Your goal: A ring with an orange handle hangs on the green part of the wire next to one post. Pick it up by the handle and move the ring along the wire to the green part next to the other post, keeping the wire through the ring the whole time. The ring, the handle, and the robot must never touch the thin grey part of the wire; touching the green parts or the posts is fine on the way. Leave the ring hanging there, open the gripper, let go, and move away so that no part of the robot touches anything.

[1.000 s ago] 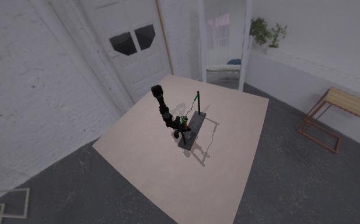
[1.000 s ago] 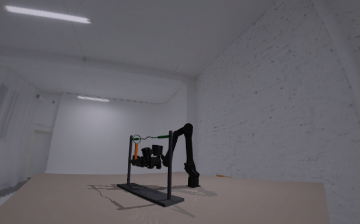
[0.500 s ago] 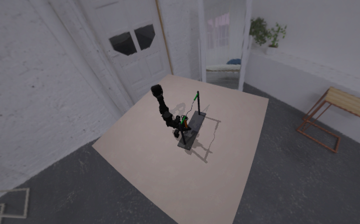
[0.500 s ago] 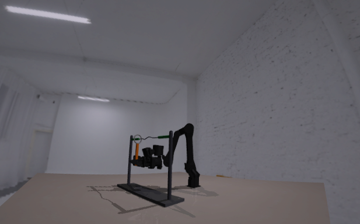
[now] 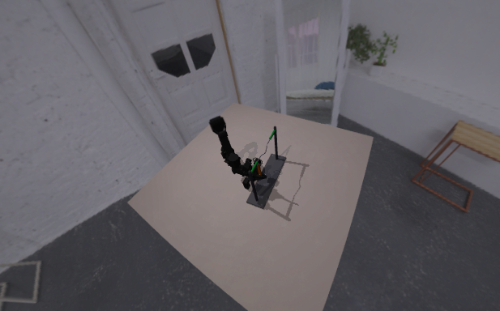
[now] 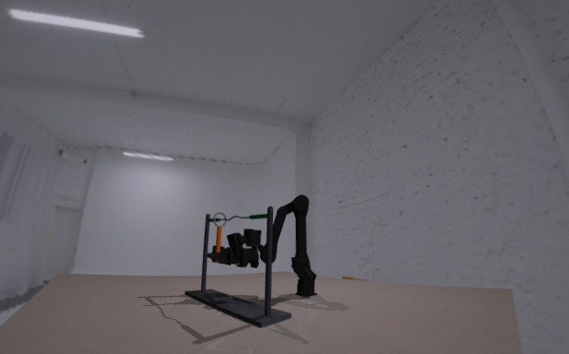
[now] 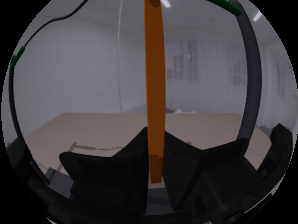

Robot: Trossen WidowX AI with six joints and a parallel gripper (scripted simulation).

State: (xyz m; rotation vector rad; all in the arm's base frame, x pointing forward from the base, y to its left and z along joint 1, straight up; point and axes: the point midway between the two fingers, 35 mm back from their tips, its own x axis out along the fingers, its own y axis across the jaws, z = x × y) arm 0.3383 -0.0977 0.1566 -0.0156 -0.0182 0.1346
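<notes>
The ring (image 6: pixel 219 218) sits around the green part of the wire (image 6: pixel 213 220) (image 5: pixel 254 166) next to one post (image 6: pixel 206 258) (image 5: pixel 254 190) (image 7: pixel 249 83). Its orange handle (image 6: pixel 219 240) (image 5: pixel 259 169) (image 7: pixel 154 83) hangs straight down from it. My gripper (image 6: pixel 217 256) (image 7: pixel 150 131) is shut on the lower end of the orange handle. The thin grey wire (image 6: pixel 236 217) (image 7: pixel 60 16) runs on to the other green part (image 6: pixel 258 215) (image 5: pixel 272 134) (image 7: pixel 16 63) at the second post (image 6: pixel 269 263) (image 5: pixel 275 142). In the top view the arm hides the fingers.
Both posts stand on a dark base plate (image 6: pixel 239 310) (image 5: pixel 268 184) on the beige table (image 5: pixel 224 235) (image 6: pixel 385 318). The arm's base (image 6: pixel 306 283) stands behind the frame. A wooden bench (image 5: pixel 488 147) stands away from the table.
</notes>
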